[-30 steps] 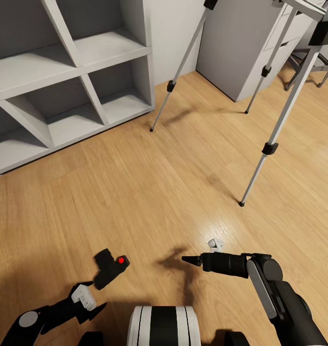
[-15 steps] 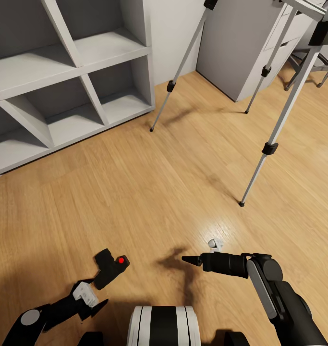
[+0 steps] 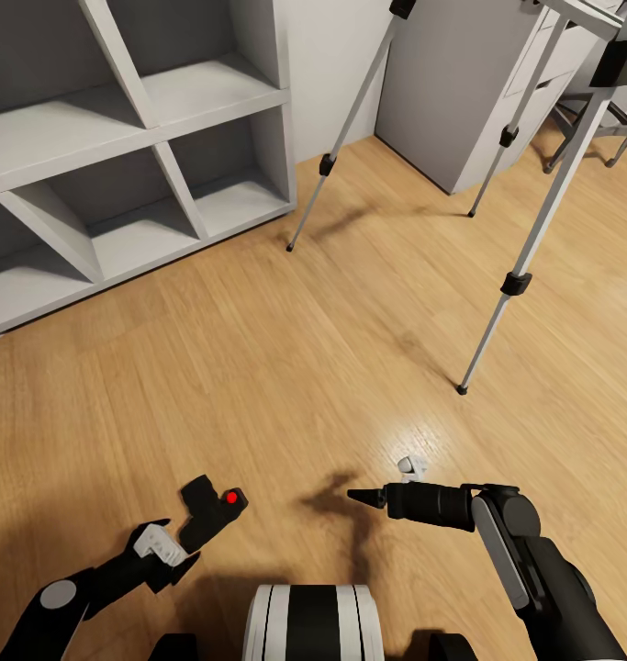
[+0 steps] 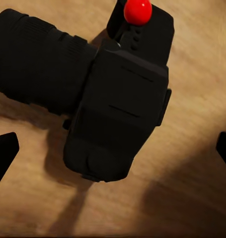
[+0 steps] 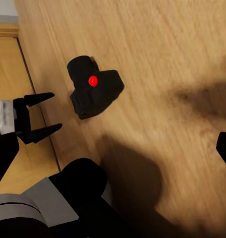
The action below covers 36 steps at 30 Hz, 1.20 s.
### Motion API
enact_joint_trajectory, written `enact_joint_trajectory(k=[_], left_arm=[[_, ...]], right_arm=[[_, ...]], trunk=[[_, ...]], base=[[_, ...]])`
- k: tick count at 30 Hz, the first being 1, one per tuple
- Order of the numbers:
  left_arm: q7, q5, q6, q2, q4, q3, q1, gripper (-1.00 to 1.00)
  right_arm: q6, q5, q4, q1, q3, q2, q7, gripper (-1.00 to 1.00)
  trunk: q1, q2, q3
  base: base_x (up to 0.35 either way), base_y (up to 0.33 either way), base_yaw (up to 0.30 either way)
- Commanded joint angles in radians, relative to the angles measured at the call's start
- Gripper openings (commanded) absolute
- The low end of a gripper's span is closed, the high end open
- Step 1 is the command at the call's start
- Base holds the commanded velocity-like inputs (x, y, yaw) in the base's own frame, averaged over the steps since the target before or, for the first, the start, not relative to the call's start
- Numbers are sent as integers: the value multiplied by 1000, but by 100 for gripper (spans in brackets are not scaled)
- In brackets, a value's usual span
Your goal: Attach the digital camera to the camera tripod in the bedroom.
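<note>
The digital camera [image 3: 210, 514] lies on the wood floor, black with a red dot on top. In the left wrist view the camera [image 4: 113, 114] sits between and just beyond my fingertips [image 4: 4, 151], which are spread wide. My left gripper [image 3: 175, 542] is open, right behind the camera and not touching it. From the right wrist view, the camera [image 5: 95, 94] and the open left gripper [image 5: 57, 110] lie close together. My right gripper [image 3: 363, 498] hovers open over bare floor to the camera's right. The camera tripod [image 3: 533, 240] stands at the far right on thin silver legs.
White cube shelving [image 3: 120, 184] fills the far left. A grey cabinet [image 3: 451, 92] stands behind the tripod legs. One tripod foot [image 3: 461, 389] rests on the floor ahead of my right arm. My own base [image 3: 313, 624] is at the lower edge.
My left gripper has slid forward along the floor, closing in on the camera. The right arm, the camera and the tripod have not moved.
</note>
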<state>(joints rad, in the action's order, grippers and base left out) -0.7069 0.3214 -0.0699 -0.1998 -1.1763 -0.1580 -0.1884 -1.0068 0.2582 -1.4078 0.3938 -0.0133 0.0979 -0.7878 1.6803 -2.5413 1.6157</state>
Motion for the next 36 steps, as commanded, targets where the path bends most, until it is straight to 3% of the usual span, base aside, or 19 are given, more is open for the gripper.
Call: enact_joint_trajectory(k=[1, 12, 18, 26, 36], left_arm=[[-5, 2, -9, 0, -2, -2, 0, 100], [0, 1, -18, 2, -1, -2, -1, 100], [-4, 7, -19, 35, 9, -7, -26, 100], [-1, 7, -19, -9, 37, -1, 1, 100], [-3, 5, -10, -16, 50, 1, 4, 100]], right_arm=[[-4, 0, 0, 0, -1, 1, -2, 100], [-4, -1, 0, 0, -1, 1, -2, 100], [-4, 0, 1, 0, 3, 0, 1, 100], [-3, -3, 0, 0, 1, -1, 2, 100], [-4, -8, -1, 0, 0, -1, -3, 100]], trunk=[[0, 0, 1], [0, 0, 1], [0, 0, 1], [0, 0, 1], [0, 0, 1]], base=[[0, 0, 0], [0, 0, 0], [0, 0, 0], [0, 0, 0], [0, 0, 0]])
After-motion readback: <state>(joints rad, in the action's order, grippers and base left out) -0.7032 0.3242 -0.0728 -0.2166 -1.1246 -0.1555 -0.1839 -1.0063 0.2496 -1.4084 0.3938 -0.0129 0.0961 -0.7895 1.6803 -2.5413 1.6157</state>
